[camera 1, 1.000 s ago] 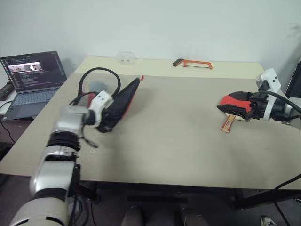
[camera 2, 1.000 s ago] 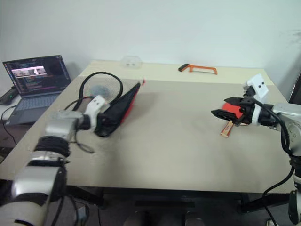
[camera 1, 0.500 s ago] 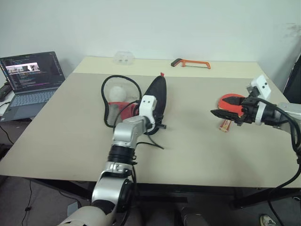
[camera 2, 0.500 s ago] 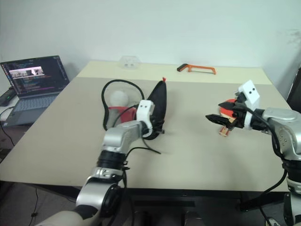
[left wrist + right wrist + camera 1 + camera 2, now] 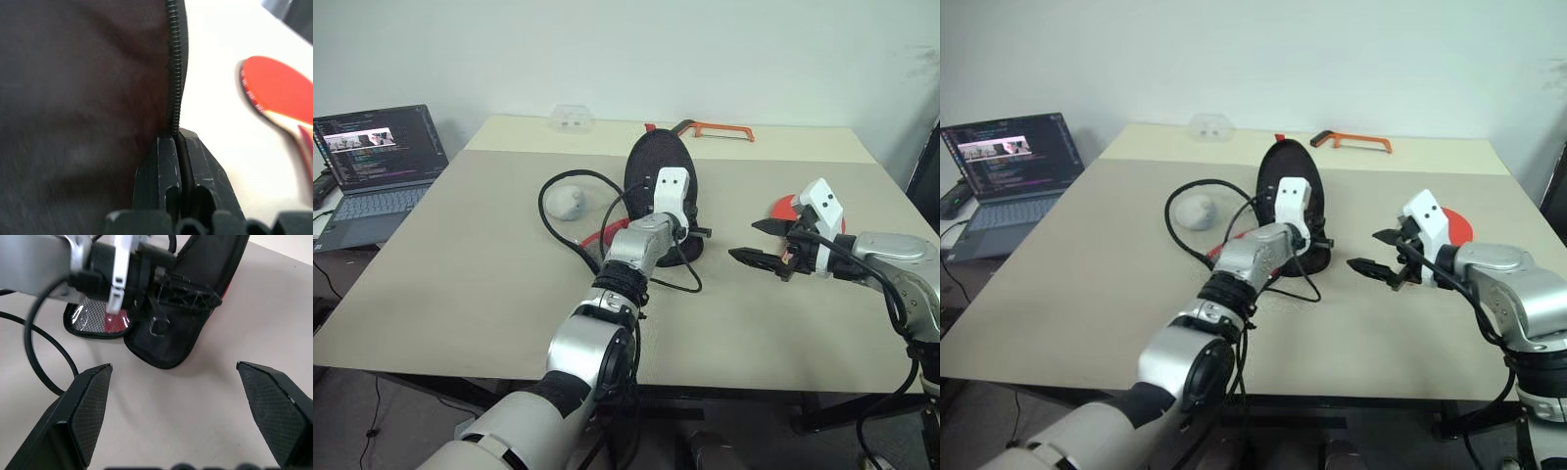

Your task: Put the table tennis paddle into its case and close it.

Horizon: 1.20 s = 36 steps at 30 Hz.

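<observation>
A beige table stands against a plain white wall, with 1 open laptop beside it.

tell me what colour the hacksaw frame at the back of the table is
Orange: the hacksaw shows best in the left eye view.

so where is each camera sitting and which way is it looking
Head eyes: on the head, looking forward and down at the table, both arms in view.
Left wrist: along the shut left pincer, nipping the case by its zipper edge.
Right wrist: between the open right pincer fingers, facing the case.
Shared: left wrist and head views show the paddle.
</observation>
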### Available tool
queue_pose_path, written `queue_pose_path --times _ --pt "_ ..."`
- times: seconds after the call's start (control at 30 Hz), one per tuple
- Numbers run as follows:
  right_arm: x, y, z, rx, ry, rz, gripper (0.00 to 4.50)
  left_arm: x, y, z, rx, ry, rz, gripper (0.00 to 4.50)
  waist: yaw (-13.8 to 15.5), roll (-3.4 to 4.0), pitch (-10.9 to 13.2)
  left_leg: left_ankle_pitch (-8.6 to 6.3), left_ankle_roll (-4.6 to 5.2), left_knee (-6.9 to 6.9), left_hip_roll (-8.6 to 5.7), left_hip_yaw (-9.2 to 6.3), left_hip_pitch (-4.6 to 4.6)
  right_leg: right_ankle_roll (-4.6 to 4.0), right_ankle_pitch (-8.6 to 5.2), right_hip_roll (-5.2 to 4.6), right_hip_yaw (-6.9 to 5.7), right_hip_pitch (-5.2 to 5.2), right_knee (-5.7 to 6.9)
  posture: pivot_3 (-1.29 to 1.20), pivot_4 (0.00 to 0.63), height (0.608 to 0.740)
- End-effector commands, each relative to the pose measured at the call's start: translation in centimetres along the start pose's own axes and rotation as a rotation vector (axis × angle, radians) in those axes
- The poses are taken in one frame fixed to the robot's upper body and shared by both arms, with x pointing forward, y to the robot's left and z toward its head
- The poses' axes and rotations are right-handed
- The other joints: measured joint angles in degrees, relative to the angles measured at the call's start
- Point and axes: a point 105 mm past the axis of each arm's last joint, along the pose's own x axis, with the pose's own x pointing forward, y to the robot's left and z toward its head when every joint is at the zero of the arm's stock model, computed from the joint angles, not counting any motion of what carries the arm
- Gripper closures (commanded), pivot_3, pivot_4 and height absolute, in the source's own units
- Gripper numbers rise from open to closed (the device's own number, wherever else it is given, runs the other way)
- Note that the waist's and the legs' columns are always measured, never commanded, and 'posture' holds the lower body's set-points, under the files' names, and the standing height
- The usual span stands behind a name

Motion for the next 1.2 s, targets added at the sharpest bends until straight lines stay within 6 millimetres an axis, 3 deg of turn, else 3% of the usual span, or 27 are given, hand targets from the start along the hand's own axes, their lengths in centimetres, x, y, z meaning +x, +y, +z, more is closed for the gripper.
queue_pose_path --times 0.03,0.2,0.33,0.57,0.83,0.93,1.2 --pt "-0.3 0.2 1.4 -0.053 -0.036 -0.009 0.0 0.6 -3.9 0.7 0.009 -0.031 -0.081 4.45 0.0 0.0 0.0 0.0 0.0 0.0 0.0 0.01 0.0 0.0 0.0 0.0 0.0 0.0 -0.01 0.0 0.15 0.74" --pt "-0.1 -0.4 1.5 -0.054 -0.04 -0.042 0.0 0.9 -6.1 0.3 0.003 -0.02 -0.147 4.45 0.01 0.0 0.0 0.0 0.0 0.0 -0.02 0.0 -0.01 0.0 0.0 -0.01 -0.01 0.0 -0.01 0.0 0.15 0.74" --pt "-0.2 -2.3 2.1 -0.054 -0.074 -0.16 0.0 1.1 -7.2 0.7 0.014 -0.031 -0.154 4.45 0.04 0.0 0.0 0.0 -0.01 0.0 -0.02 0.0 -0.01 0.01 0.0 -0.02 -0.02 0.0 -0.01 0.0 0.15 0.74" --pt "0.1 -4.5 2.2 -0.028 -0.097 -0.277 0.0 1.2 -8.0 1.5 0.016 -0.057 -0.162 4.45 0.08 0.0 0.0 0.0 0.0 -0.01 -0.05 0.02 -0.01 -0.02 0.02 -0.05 0.0 0.0 -0.04 0.0 0.15 0.74" --pt "0.5 -5.4 2.9 -0.02 -0.117 -0.313 0.0 1.1 -9.8 0.1 0.045 -0.009 -0.259 4.45 0.09 0.01 0.0 0.0 -0.01 -0.03 -0.06 0.01 -0.02 -0.04 0.03 -0.05 -0.02 -0.01 -0.05 0.0 0.15 0.74" --pt "0.5 -5.5 2.8 -0.015 -0.118 -0.323 0.0 1.0 -10.1 -0.1 0.018 0.001 -0.289 3.84 0.09 0.01 0.0 0.0 -0.01 -0.03 -0.07 0.02 -0.03 -0.09 0.06 -0.06 -0.02 -0.01 -0.07 0.0 0.15 0.74" --pt "0.3 -6.1 3.0 -0.006 -0.125 -0.353 0.0 0.6 -9.9 0.7 0.146 0.001 -0.343 1.04 0.09 0.01 0.0 0.0 -0.01 -0.03 -0.08 0.01 -0.03 -0.13 0.08 -0.06 -0.02 -0.01 -0.06 0.0 0.15 0.74"
